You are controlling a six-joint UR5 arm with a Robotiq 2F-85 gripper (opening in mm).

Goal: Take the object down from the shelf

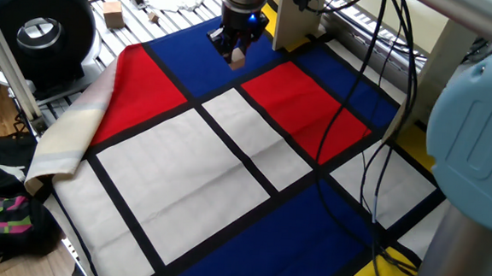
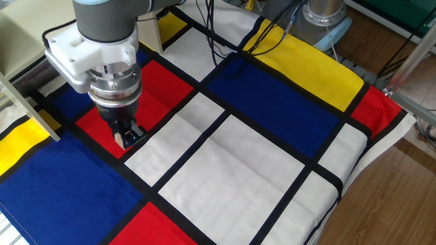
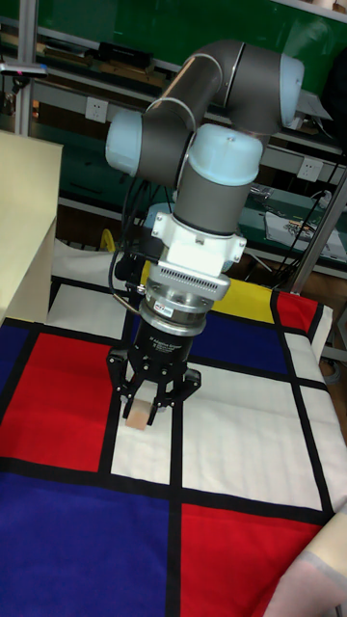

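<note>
I see the cube (image 3: 140, 413) pinched between the two fingers of the gripper (image 3: 150, 402), right at the very tips. The fingers are closed tight on it, one on each side, and the bottom of the cube sticks out just below them. In one fixed view the cube (image 1: 237, 60) hangs under the gripper (image 1: 236, 54) over the blue patch, just in front of the shelf (image 1: 298, 20). I cannot tell if the cube touches the cloth (image 1: 209, 179) or sits a little above it. In the other fixed view the cube (image 2: 125, 140) is a small pale bit under the gripper (image 2: 127, 136), low over the edge of the red patch beside a black stripe. The gripper points straight down. Above it I see the silver ring and the big grey arm (image 3: 217, 125) bending back up. The shelf leg stands just beside the arm, apart from the cube. Far off on the ribbed table top sits a bigger block (image 1: 112, 12), next to a round black fan (image 1: 37, 29). Black cables (image 1: 375, 120) hang down over the cloth on the shelf side.
</note>
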